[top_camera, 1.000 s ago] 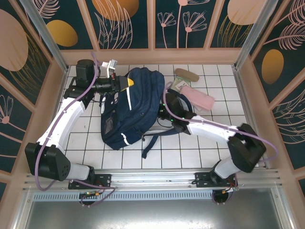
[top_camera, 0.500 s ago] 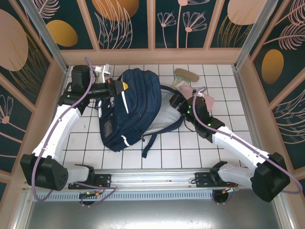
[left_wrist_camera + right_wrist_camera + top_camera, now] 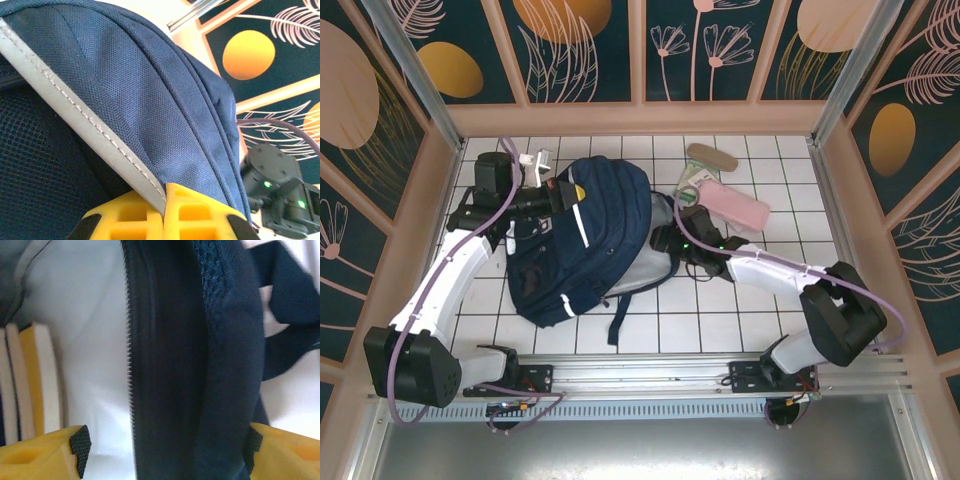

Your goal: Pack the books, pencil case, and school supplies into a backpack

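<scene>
The navy backpack (image 3: 585,245) lies on the white tiles, its pale lining (image 3: 645,270) showing at the right side. My left gripper (image 3: 568,190) is shut on the fabric by the white reflective stripe (image 3: 75,120), at the backpack's far end (image 3: 165,200). My right gripper (image 3: 667,240) stands open at the opening, with the dark zipper edge (image 3: 175,365) between its fingers (image 3: 165,452). Book edges (image 3: 30,380), yellow and white, show inside against the lining. The pink pencil case (image 3: 735,205), the tan oval piece (image 3: 712,157) and the pale green pack (image 3: 693,182) lie behind the right arm.
Dark straps (image 3: 625,300) trail from the backpack toward the near edge. Wooden walls with dark painted panels (image 3: 640,110) close in the tiled floor on three sides. Bare tiles (image 3: 720,320) lie at the front right.
The backpack has slid left and toward the near edge, turning a little, with the left gripper still holding it. The right gripper swung away right, then returned to the opening.
</scene>
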Controlling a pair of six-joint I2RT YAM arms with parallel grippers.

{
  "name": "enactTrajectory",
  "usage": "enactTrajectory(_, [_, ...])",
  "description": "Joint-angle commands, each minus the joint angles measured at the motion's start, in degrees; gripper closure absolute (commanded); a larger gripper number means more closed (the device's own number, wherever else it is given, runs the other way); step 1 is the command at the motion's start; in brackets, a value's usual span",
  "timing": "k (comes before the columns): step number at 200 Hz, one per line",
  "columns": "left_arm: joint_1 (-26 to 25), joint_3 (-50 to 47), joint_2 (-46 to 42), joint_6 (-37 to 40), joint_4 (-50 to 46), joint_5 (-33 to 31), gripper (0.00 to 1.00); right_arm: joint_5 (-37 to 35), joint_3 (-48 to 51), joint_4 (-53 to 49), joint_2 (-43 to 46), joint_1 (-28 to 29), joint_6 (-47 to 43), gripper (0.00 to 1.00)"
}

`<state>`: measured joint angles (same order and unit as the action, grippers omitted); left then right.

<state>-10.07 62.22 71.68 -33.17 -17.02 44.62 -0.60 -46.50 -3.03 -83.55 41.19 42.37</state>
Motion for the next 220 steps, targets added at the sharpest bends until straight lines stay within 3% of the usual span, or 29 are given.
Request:
enactTrajectory(1, [0.1, -0.3, -2.2, 2.5, 2.5, -6.3, 1.0, -0.5, -3.5, -2.4, 2.9, 2.2, 1.8, 0.21])
enactTrajectory(25, [-1.0, -1.8, -4.4, 4.2, 1.1, -13.7, 1.0, -7.7, -2.9, -8.7, 9.7, 0.5, 3.1, 0.15])
enactTrajectory(57, [-2.7, -5.6, -3.5, 2.4, 4.5, -13.0, 1.0, -10.6, -4.4, -14.1, 16.7, -5.9, -1.7, 0.12])
enactTrajectory(83, [-4.0, -7.9, -1.1, 1.5, 6.6, -11.5, 1.0, -8.2, -6.3, -12.8, 17.1, -16.0, -9.0, 0.12])
enactTrajectory(109, [-4.6, -8.6, 0.0, 0.5, 9.0, -7.6, 1.0, -1.0, -9.9, -9.3, 9.8, -27.3, -15.2, 0.11])
enactTrajectory(126, [-5.0, -7.7, 0.6, -0.5, 10.1, -5.5, 1.0, 2.1, -14.4, -8.1, 1.8, -31.7, -18.2, 0.11])
enactTrajectory(172, [-5.8, -11.7, 0.5, -5.6, 17.6, -4.6, 1.0, 8.5, -29.2, -8.4, -20.0, -38.3, -22.5, 0.11])
enactTrajectory(220, [-6.5, -14.7, 1.7, -7.3, 22.5, -7.5, 1.0, 19.9, -34.6, -6.7, -29.1, -43.7, -18.4, 0.1])
